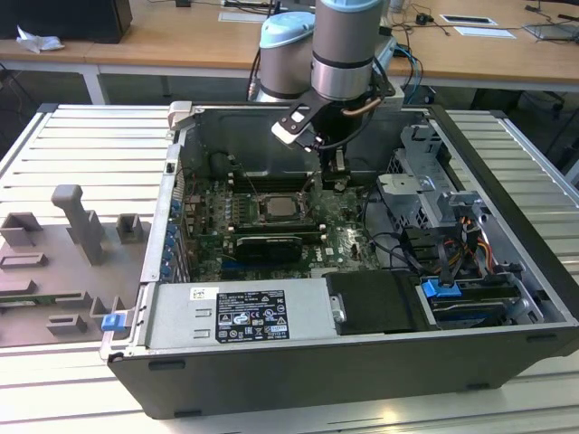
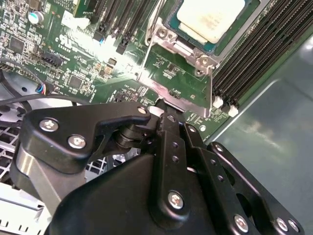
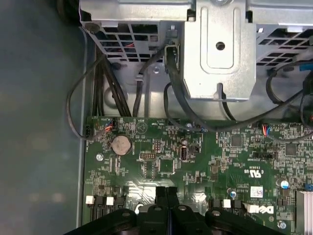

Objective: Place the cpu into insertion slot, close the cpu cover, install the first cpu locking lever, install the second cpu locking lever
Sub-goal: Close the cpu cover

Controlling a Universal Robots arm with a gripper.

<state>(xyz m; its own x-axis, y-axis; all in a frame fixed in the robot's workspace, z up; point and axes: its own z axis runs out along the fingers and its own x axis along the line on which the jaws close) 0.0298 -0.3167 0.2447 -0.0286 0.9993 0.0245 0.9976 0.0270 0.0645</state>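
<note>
The pale silver-beige cpu (image 2: pixel 211 18) lies flat in the insertion slot (image 1: pixel 262 210) on the green board. The silvery cpu cover (image 2: pixel 182 47) frames its edges and looks down over it. A thin silvery locking lever (image 2: pixel 211 90) runs beside the socket's corner. In the second wrist view my black gripper (image 2: pixel 165 110) hangs just off the socket's side, its fingers pressed together with nothing between them. Their tips sit close above a slanted metal bar by the socket. In the exterior view the gripper (image 1: pixel 336 181) is inside the open case, to the right of the cpu (image 1: pixel 277 206).
Long black memory slots (image 2: pixel 254 54) flank the socket. The case wall (image 2: pixel 274 127) rises close by. A metal drive cage (image 3: pixel 220 54) and black cables (image 3: pixel 98 93) stand past the board's edge. A power supply (image 1: pixel 240 312) fills the case front; a grey fixture tray (image 1: pixel 63 262) lies outside.
</note>
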